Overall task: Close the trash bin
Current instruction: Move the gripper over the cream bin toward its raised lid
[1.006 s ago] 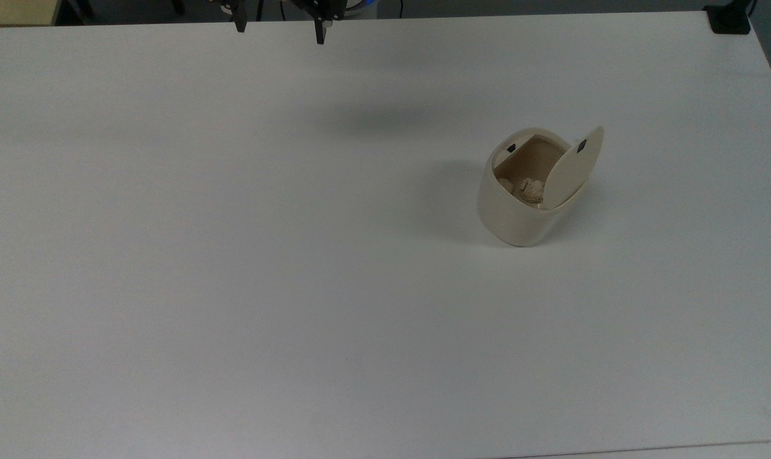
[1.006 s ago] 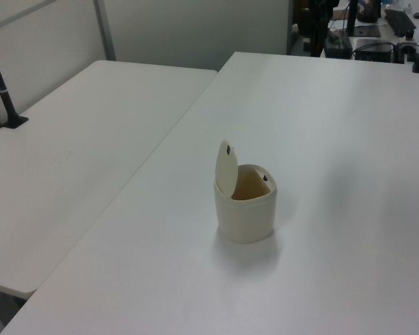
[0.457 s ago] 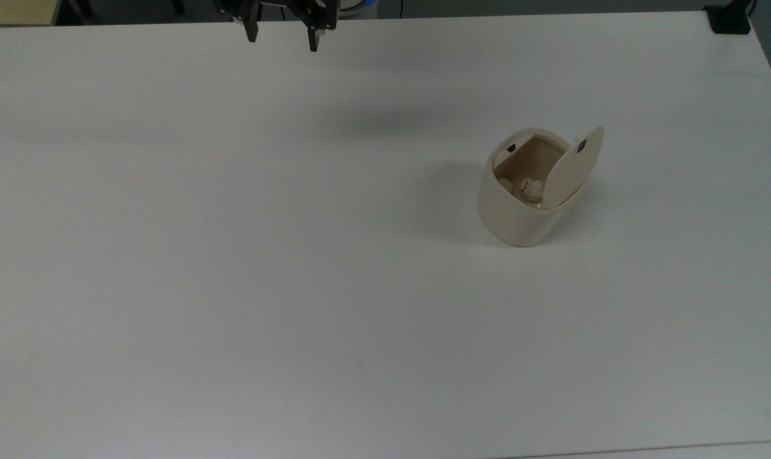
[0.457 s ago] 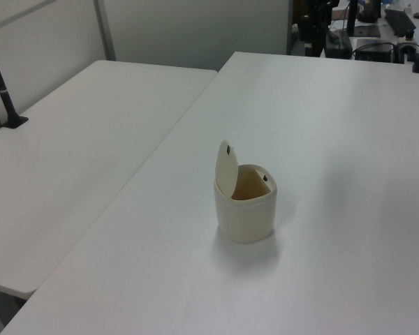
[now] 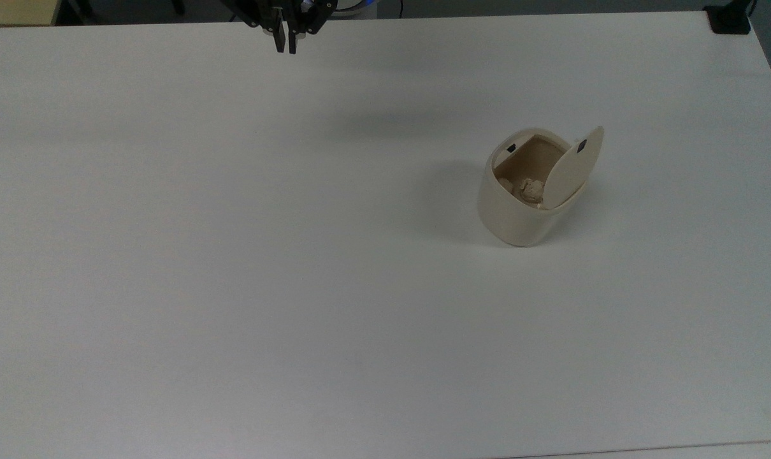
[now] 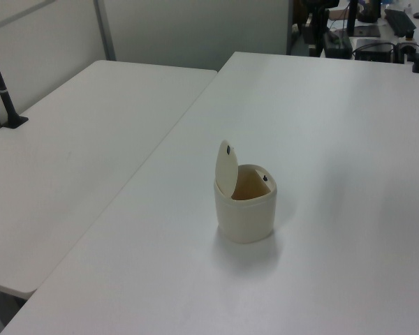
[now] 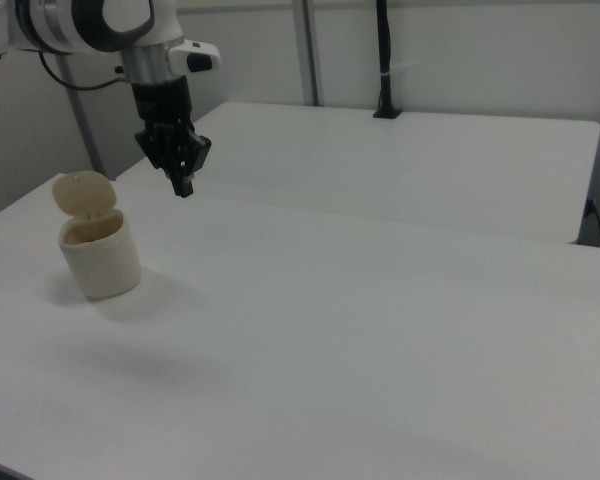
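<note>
Standing open, light stiff trash bin (image 5: 526, 191) right of centre | push raised lid (image 5: 573, 167) near top edge | gripper (image 5: 285, 46) upper left, fingers nearly closed, empty

My gripper (image 5: 285, 46) hangs over the far edge of the white table (image 5: 232, 255), fingers closing but still slightly apart, well apart from the trash bin (image 5: 526, 191), whose lid (image 5: 571, 169) stands raised over crumpled paper (image 5: 531, 189) inside.

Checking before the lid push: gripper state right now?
Gripper: almost shut, still closing, holding nothing, high above the table, well away from the trash bin.
</note>
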